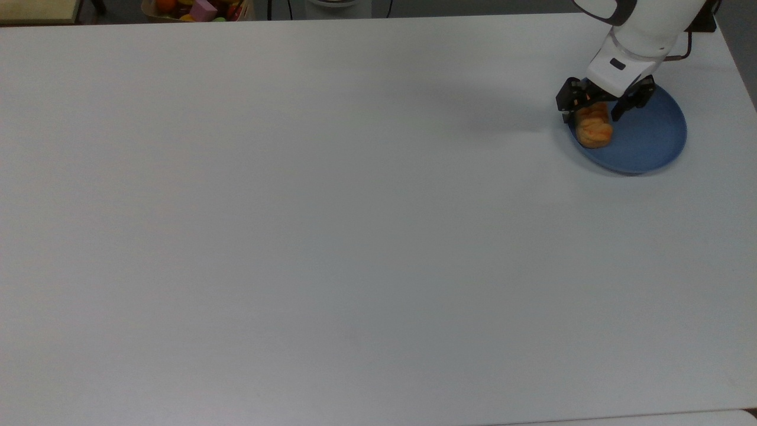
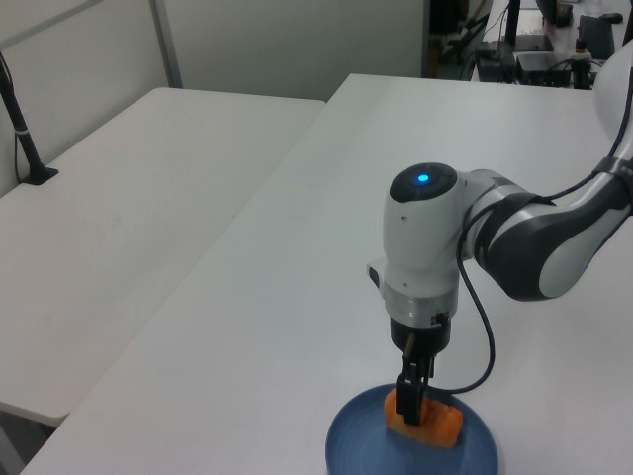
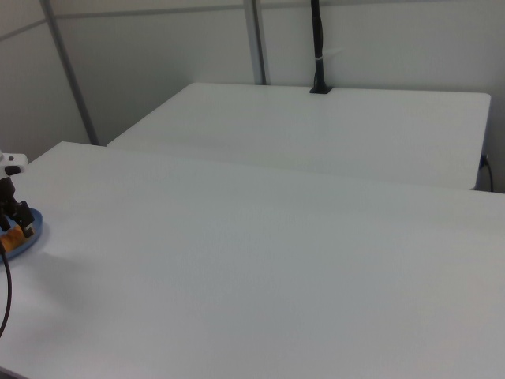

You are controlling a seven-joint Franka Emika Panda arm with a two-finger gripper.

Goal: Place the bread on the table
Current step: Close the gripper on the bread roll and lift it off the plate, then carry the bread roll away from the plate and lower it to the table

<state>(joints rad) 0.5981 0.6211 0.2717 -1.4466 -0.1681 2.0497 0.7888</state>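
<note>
Gripper (image 1: 593, 108) down over the bread (image 1: 594, 125), fingers spread either side of the bun's far end w/ a gap showing on both sides in the top view; not clenched, nothing grasped. In the left view the gripper (image 2: 407, 402) points straight down, fingertips (image 2: 405, 404) low against the bread (image 2: 427, 421), at its end twd the left view's left. Contact w/ the crust can't be made out. In the right view the gripper (image 3: 11, 216) sits at the frame's left edge, just over the bread (image 3: 9, 241), which shows as a small orange patch.

Wrist: white housing, blue light lit on top in the left view. Arm (image 2: 534, 242) runs off twd the left view's right, grey-and-white links, black cable looping down beside the wrist.

Bread: lies on the blue plate (image 1: 647, 133), on the half nearer the top view's left, long axis running roughly from far to near table edge. Not on the table surface itself.

Plate (image 2: 361, 447): round, flat on the table (image 1: 331, 225), near the table's far right corner in the top view, close to the right edge. In the right view the plate (image 3: 30, 234) lies at the table's left end.

Table (image 2: 297, 297): white, matte. Second white table (image 2: 109, 208) alongside, to the left view's left, w/ a black post (image 2: 20, 124) clamped on it. Past the far edge in the top view, a box of coloured toys (image 1: 198, 9).
</note>
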